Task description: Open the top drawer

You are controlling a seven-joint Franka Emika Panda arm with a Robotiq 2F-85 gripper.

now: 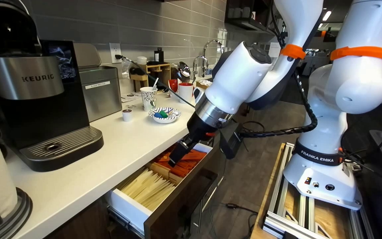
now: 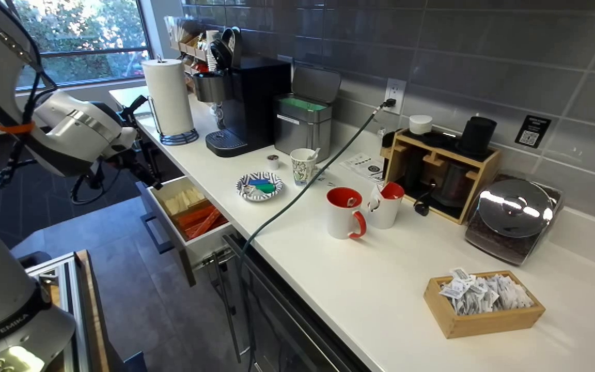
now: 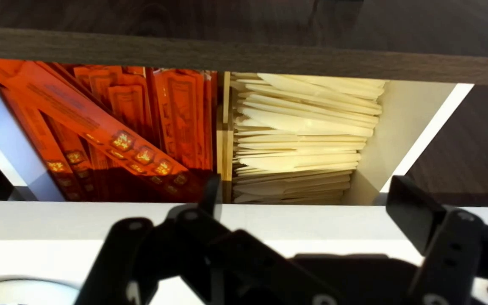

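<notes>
Wide, dark-brown wood-fronted drawer [image 1: 174, 203], lower centre: pulled out. Black two-fingered gripper [image 3: 305, 192], spread wide, is best lifted clear without nudging.

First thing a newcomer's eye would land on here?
Likely the white arm, angled down in an exterior view toward the pulled-out top drawer. Then, in the wrist view, the bright orange-red packets left of the wooden divider and pale utensils right of it, with the open gripper lower in the picture.
</notes>
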